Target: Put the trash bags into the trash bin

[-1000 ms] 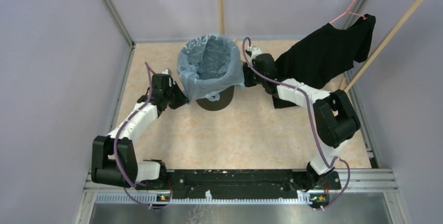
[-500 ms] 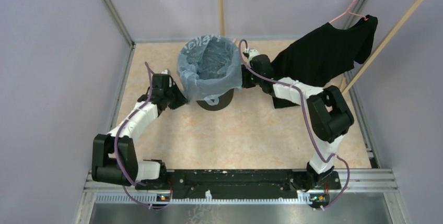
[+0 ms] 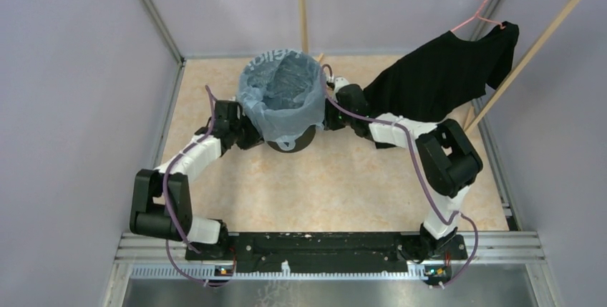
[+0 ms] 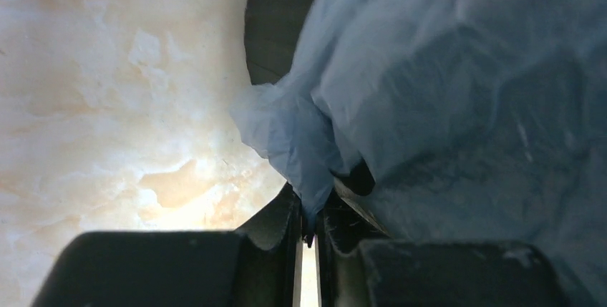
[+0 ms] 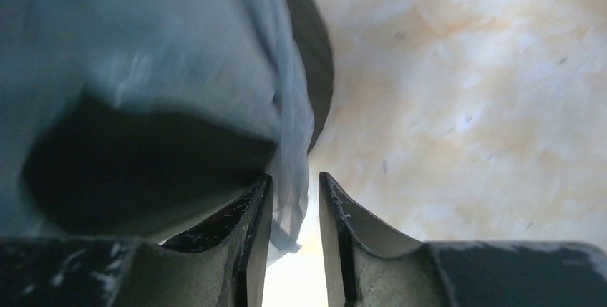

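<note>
The black trash bin (image 3: 291, 142) stands at the back middle of the floor. The pale blue trash bag (image 3: 280, 96) lines it, its hem folded down over the rim. My left gripper (image 3: 250, 134) is against the bin's left side, shut on a fold of the hem (image 4: 308, 157), beside the bin wall (image 4: 275, 21). My right gripper (image 3: 328, 111) is against the bin's right side. Its jaws (image 5: 295, 192) stand a little apart, with a loose edge of bag film (image 5: 290, 142) hanging between them, beside the bin wall (image 5: 313, 42).
A black T-shirt (image 3: 444, 71) hangs on a pink hanger from the wooden clothes rack (image 3: 545, 28) at the back right, close behind my right arm. A wooden post (image 3: 302, 6) stands just behind the bin. Purple walls close in both sides.
Both grippers have closed in on the bin and moved lower along its sides. The bin and bag have shifted slightly left, and the hem sits lower over the rim.
</note>
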Robot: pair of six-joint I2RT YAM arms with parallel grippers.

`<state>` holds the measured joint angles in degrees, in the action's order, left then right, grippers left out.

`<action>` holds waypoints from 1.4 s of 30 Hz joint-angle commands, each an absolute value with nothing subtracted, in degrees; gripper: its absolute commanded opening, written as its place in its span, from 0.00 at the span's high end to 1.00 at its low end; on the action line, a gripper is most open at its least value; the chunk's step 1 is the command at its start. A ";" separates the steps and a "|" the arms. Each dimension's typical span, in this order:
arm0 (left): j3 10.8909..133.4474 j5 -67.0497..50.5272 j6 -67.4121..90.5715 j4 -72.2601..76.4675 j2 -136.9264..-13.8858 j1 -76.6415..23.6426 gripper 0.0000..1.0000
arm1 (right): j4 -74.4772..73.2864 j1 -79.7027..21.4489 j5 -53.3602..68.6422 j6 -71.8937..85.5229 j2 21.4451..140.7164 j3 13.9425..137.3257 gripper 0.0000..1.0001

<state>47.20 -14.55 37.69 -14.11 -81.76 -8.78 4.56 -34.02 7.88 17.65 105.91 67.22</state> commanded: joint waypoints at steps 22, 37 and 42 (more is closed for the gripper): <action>51.69 6.22 38.45 -44.76 -51.67 -10.11 0.10 | -8.61 -37.09 -10.70 15.80 72.62 54.13 0.18; 61.22 -2.46 30.65 -29.55 -74.51 9.36 0.22 | -3.73 -34.71 -10.11 23.37 89.53 67.28 0.16; 62.83 -24.31 39.09 -14.82 -85.67 10.57 0.24 | -0.51 -32.31 -6.45 24.16 93.79 68.61 0.16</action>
